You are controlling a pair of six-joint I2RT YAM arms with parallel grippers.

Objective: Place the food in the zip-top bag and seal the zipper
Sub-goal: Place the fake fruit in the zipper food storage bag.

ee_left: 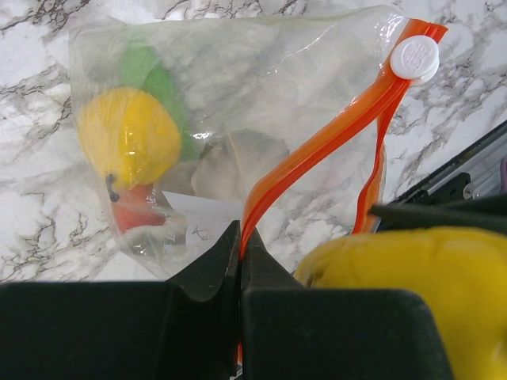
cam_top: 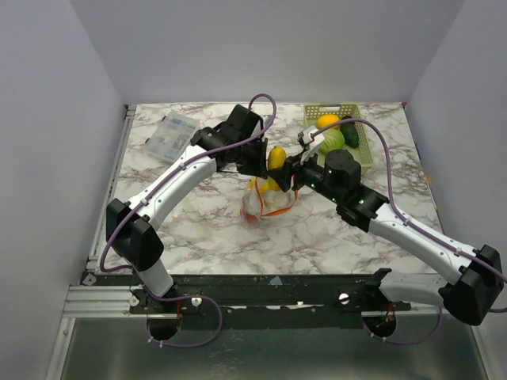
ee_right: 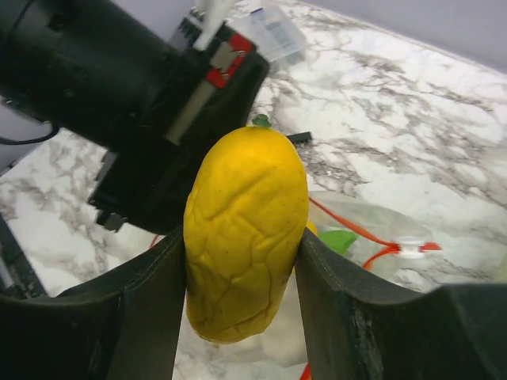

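The zip-top bag (cam_top: pixel 265 204) hangs over the table's middle, lifted by its mouth. My left gripper (ee_left: pixel 239 237) is shut on the bag's orange-red zipper strip (ee_left: pixel 333 134), whose white slider (ee_left: pixel 414 57) sits at the far end. Inside the bag (ee_left: pixel 261 71) are a yellow fruit (ee_left: pixel 127 138), a green piece (ee_left: pixel 154 75), a white garlic bulb (ee_left: pixel 242 158) and a red-orange piece (ee_left: pixel 135 218). My right gripper (ee_right: pixel 242 261) is opening around a wrinkled yellow lemon (ee_right: pixel 245 190), just above the bag's mouth beside my left gripper (cam_top: pixel 257 168). The lemon also shows in the top view (cam_top: pixel 276 157).
A pale green slotted basket (cam_top: pixel 333 108) at the back right holds an orange-yellow fruit (cam_top: pixel 327 121), a green round piece (cam_top: pixel 333 141) and a dark cucumber (cam_top: pixel 349 136). A clear rigid compartment box (cam_top: pixel 173 133) lies at the back left.
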